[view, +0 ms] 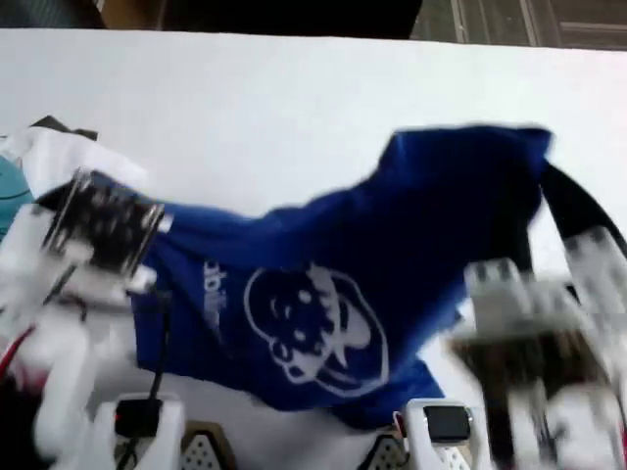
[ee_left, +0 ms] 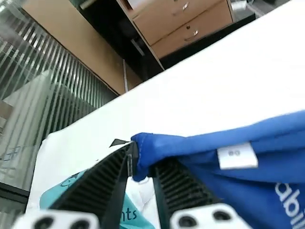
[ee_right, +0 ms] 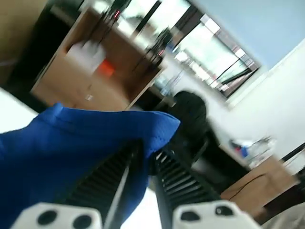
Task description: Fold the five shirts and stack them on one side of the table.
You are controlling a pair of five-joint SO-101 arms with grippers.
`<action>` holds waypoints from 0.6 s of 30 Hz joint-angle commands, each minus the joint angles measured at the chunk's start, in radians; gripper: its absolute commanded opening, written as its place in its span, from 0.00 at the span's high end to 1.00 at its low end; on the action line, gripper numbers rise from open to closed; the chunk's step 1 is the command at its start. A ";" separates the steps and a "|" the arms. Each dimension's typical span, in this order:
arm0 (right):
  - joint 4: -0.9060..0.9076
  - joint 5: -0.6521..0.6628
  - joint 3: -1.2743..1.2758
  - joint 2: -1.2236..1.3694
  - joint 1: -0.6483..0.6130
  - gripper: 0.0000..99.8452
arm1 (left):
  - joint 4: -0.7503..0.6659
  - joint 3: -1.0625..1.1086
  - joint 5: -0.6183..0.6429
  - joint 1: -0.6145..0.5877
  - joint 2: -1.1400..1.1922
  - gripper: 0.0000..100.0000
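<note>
A blue shirt (view: pixel 343 284) with a white print hangs stretched above the white table (view: pixel 294 108), held up at two corners. My left gripper (ee_left: pixel 142 164) is shut on one corner of the blue shirt (ee_left: pixel 228 143), at the left in the high view, where the left arm (view: pixel 98 235) stands. My right gripper (ee_right: pixel 145 152) is shut on the other corner of the blue shirt (ee_right: pixel 71 143); the right arm (view: pixel 534 323) is at the right in the high view.
A white shirt (view: pixel 69 162) and a teal shirt (view: pixel 12 191) lie in a heap at the table's left edge, below the left gripper, with the teal shirt (ee_left: pixel 66 186) on top. Drawers (ee_left: pixel 181 24) stand beyond the table's far edge.
</note>
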 commanded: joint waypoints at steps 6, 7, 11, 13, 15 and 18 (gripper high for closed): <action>-0.329 0.002 0.344 0.166 0.012 0.98 | -0.293 0.147 0.003 0.002 0.252 0.98; -0.361 0.002 0.365 0.194 0.012 0.98 | -0.321 0.137 0.003 0.002 0.305 0.98; -0.450 0.002 0.384 0.331 0.012 0.98 | -0.353 0.010 0.003 0.006 0.535 0.98; -0.501 0.005 0.382 0.401 0.013 0.98 | -0.342 -0.099 0.003 0.005 0.652 0.98; -0.542 0.005 0.365 0.470 0.028 0.98 | -0.298 -0.232 0.003 0.002 0.761 0.98; -0.539 0.000 0.295 0.572 0.064 0.98 | -0.176 -0.430 0.003 0.002 0.893 0.98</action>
